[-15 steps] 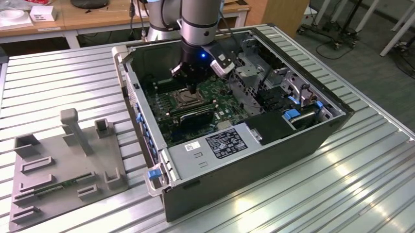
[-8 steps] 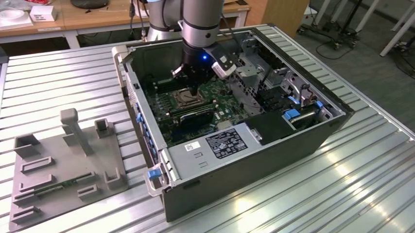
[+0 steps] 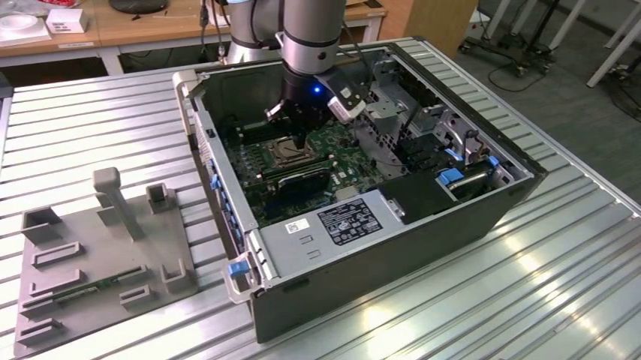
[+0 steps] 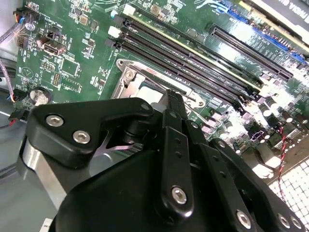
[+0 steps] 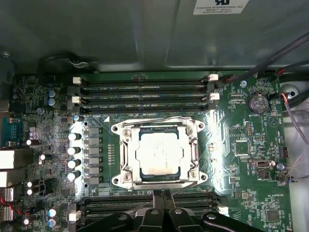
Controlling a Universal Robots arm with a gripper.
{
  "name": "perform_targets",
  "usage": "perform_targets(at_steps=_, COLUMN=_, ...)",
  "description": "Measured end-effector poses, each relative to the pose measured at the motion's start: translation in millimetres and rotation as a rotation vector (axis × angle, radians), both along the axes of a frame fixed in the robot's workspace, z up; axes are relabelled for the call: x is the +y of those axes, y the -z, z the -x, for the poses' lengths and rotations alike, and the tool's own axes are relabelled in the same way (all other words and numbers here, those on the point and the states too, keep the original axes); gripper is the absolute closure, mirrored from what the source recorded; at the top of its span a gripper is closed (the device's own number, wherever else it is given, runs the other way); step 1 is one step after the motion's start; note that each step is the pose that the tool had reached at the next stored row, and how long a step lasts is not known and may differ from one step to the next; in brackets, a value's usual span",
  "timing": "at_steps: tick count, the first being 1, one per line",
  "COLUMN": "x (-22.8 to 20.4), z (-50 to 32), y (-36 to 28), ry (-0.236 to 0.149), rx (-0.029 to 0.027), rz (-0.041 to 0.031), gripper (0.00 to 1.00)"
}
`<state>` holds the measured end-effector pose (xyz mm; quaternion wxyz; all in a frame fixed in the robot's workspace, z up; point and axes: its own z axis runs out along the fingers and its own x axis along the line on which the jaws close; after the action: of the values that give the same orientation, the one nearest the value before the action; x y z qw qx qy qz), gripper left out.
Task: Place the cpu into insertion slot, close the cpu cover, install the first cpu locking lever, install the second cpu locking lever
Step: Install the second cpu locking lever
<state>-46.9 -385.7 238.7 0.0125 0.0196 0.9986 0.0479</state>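
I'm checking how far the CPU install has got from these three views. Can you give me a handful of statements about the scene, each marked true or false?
1. The cpu sits in the insertion slot. True.
2. The cpu cover stands raised on its hinge. False: it lies flat over the socket, framing the chip.
3. The gripper is inside the open computer case, close to one edge of the socket. True.
4. The gripper holds the cpu. False: the chip lies in the socket, apart from the fingers.
5. The grey fixture tray lies inside the case. False: it rests on the ribbed table, at the exterior view's left of the case.
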Motion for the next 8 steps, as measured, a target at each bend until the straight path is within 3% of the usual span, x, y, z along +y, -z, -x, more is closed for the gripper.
perform_targets(at_steps=8, x=0.0, z=9.1, y=0.4, ry=0.0, rx=-0.0085, rz=-0.0001, gripper=0.89)
